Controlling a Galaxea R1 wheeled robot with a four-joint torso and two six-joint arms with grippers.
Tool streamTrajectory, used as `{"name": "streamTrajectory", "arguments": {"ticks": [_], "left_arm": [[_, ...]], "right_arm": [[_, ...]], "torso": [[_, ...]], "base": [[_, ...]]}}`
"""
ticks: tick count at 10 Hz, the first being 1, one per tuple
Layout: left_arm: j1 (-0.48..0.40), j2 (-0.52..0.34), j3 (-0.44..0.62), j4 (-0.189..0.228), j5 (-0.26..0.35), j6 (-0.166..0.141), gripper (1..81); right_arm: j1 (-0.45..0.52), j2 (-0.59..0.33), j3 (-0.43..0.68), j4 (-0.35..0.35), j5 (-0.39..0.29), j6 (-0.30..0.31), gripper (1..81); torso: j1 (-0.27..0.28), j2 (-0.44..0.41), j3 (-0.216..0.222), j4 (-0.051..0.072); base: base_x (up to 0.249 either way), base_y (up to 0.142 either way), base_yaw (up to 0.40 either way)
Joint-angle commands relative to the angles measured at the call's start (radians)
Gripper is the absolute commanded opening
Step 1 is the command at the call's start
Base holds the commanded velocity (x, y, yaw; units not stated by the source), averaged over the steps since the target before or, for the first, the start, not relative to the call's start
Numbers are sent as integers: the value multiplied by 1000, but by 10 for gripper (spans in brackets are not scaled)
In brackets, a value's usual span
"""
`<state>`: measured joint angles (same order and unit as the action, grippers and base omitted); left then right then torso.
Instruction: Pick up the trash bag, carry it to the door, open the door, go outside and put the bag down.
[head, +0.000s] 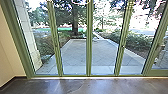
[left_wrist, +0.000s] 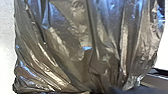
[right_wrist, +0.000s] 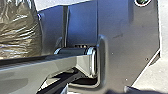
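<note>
Bag: here's the trash bag (left_wrist: 75, 42), dark and shiny, by the robot's dark plate (right_wrist: 127, 50); both wrist views cut it off, and the jointed bar (right_wrist: 50, 70) covers part of it in the right one.
Bag's lie: folds fan out from a tight gather near the left gripper (left_wrist: 130, 90) towards the fuller body; with the far end out of frame, I can't call its long axis or its tilt.
Left gripper: just a dark blur by the gather, and whether it's pinching the plastic, I can't tell.
Right gripper: a dark sliver (right_wrist: 140, 91) at the view's edge, too little to call; its state I can't tell.
Glass front: green frames (head: 89, 40) rise straight ahead beyond the concrete floor (head: 75, 86), tops cut off.
End panel: on the right, a deeper bottom rail (head: 156, 72), the rest cropped; pale shapes behind its glass are too blurred to name.
Outside: paving (head: 87, 52) runs out between planted beds (head: 140, 41), a tree trunk (head: 74, 20) beyond.
</note>
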<state>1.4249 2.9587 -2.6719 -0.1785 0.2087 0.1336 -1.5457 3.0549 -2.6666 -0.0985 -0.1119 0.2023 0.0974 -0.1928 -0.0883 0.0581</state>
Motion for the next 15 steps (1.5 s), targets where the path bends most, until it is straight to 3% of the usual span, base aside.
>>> {"name": "streamTrajectory", "arguments": {"ticks": [1,15], "left_arm": [[-62,-4,-2,4,64,4,10],[-62,-7,-2,4,63,4,10]], "right_arm": [[49,29,18,-9,-60,-11,811],[46,29,11,-9,-60,-11,811]], "torso": [[0,0,0,0],[0,0,0,0]], "base": [[0,0,-213],[0,0,-213]]}}
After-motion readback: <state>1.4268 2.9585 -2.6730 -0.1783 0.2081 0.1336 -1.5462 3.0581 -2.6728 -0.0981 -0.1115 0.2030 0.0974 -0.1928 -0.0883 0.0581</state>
